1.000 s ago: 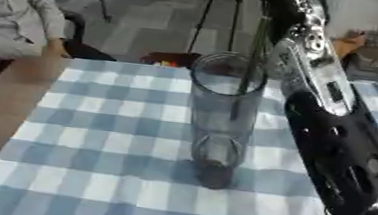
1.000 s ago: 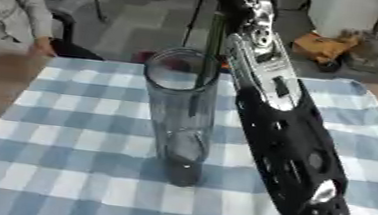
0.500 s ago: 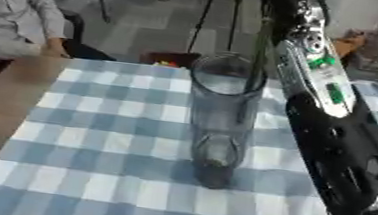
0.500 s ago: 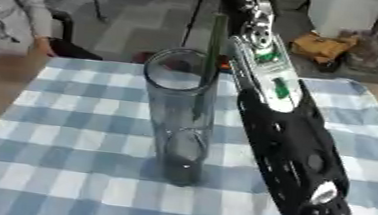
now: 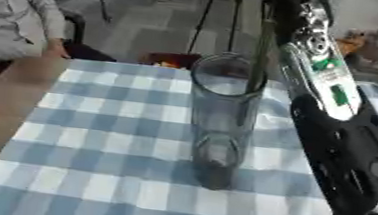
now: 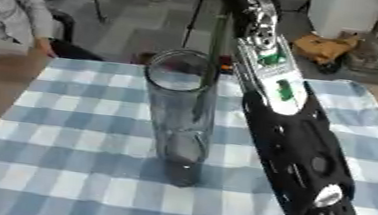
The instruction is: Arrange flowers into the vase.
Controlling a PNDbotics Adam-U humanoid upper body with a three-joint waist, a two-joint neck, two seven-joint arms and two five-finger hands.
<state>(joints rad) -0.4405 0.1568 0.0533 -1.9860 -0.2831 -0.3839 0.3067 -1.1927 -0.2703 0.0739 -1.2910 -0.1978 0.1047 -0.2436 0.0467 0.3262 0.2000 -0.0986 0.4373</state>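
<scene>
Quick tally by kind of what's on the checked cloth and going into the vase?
Glass vase: 1
Green flower stem, lower end inside the vase: 1
Blue-and-white checked cloth: 1
Total: 3

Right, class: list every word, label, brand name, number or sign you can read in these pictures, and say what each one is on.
No text can be read in either view.
Green patches on the silver part of the right arm: possibly labels, too blurred to read.
Glass vase: no lettering shows.
Blue and white checked tablecloth: pattern only, no writing.
</scene>
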